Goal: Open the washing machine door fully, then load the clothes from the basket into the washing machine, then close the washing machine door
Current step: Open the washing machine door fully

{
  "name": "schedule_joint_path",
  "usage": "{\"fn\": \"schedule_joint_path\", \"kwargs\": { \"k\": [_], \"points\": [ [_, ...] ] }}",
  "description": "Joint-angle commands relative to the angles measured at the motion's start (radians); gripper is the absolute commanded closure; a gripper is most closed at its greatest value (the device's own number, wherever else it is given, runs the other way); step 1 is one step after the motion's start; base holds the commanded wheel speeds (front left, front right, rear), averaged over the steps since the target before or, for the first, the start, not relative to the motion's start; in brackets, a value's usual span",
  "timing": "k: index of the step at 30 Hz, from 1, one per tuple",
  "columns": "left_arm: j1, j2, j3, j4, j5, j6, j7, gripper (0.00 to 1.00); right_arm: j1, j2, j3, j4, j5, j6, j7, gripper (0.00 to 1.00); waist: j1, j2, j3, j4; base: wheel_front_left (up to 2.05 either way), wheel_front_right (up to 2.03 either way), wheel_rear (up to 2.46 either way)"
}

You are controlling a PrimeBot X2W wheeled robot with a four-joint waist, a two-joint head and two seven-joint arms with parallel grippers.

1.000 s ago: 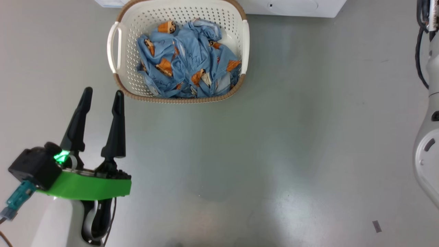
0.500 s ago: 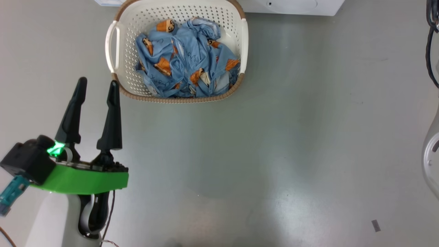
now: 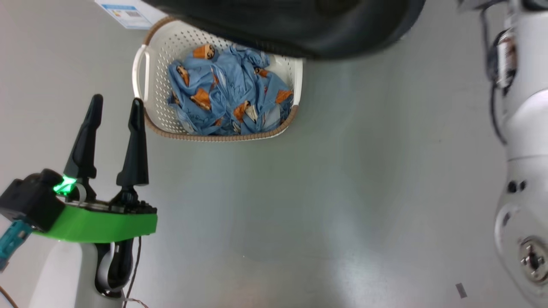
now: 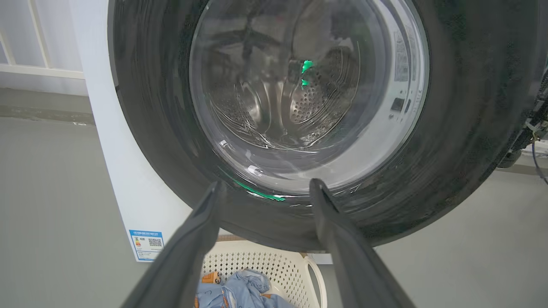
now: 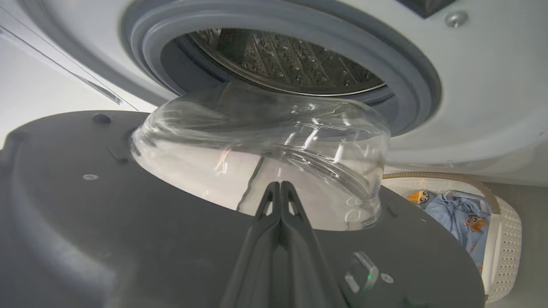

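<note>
At the left, the left hand [image 3: 117, 101] hangs over the floor with its fingers spread, grasping nothing. Just to its right, the basket [image 3: 141, 72] sits on the floor with the clothes [image 3: 227, 94] bundled inside. The washing machine door [image 3: 299, 25] stands partly open, its black rim overhanging the basket's far edge. At the right, the right hand [image 5: 280, 188] is clenched and empty, its tips by the glass bowl on the door's inner face, in front of the washing machine [image 5: 471, 85].
</note>
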Motion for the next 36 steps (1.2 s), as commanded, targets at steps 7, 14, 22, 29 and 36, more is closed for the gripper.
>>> {"fn": "schedule_joint_path", "kwargs": {
  "k": [7,14,22,29,36],
  "points": [
    [0.028,0.028,0.044,-0.025,0.018,-0.003,-0.008,0.00,0.089,0.032,0.065,-0.088,0.068,0.002,0.066,1.00,0.0000,0.0000,-0.047,-0.005,0.00,0.00,0.00],
    [0.041,0.029,0.044,-0.023,0.024,-0.003,-0.008,0.00,0.165,0.032,0.104,-0.120,0.109,0.002,0.108,1.00,0.0000,0.0000,-0.084,-0.005,0.00,0.00,0.00],
    [0.062,0.034,0.047,-0.016,0.031,-0.003,-0.008,0.00,0.262,0.032,0.172,-0.161,0.167,0.002,0.156,1.00,0.0000,0.0000,-0.130,-0.002,0.00,0.00,0.00],
    [0.075,0.037,0.051,-0.008,0.037,-0.003,-0.008,0.00,0.340,0.033,0.262,-0.196,0.229,0.002,0.172,1.00,0.0000,0.0000,-0.166,-0.004,0.00,0.00,0.00],
    [0.088,0.039,0.057,0.000,0.043,-0.003,-0.008,0.00,0.398,0.033,0.382,-0.223,0.318,0.002,0.147,1.00,0.0000,0.0000,-0.204,-0.012,0.00,0.00,0.00]
  ]
}}
